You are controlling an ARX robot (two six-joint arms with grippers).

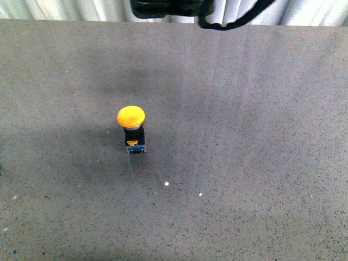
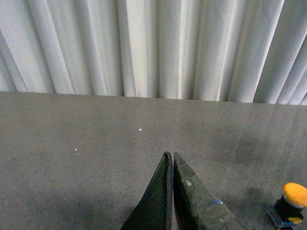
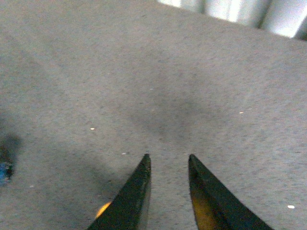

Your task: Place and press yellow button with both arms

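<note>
- Grey speckled tabletop (image 1: 244, 163) fills the front view; a couple of white flecks sit on it in front of the button.
- yellow button (image 1: 131, 129) stands upright on the tabletop, left of centre in the front view: yellow cap on top, black body, blue base with a yellow mark touching the surface.
- Nothing touches the button; part of an arm shows in the front view.
- left gripper (image 2: 170, 155): fingers pressed together, only a hairline seam between them, holding nothing. It hovers over bare tabletop.
- Left wrist view also catches the button (image 2: 291, 203) at the frame edge, well apart from the fingertips, upright.
- right gripper (image 3: 167, 157): fingers apart with a clear gap, tabletop visible between them, holding nothing.
- Orange glint near one right finger and a blue blur at the frame edge in the right wrist view; too blurred to identify.
- White pleated curtain (image 2: 153, 48) runs behind the far table edge.
- Dark hardware with a black cable (image 1: 234, 23) hangs at the far edge in the front view.
</note>
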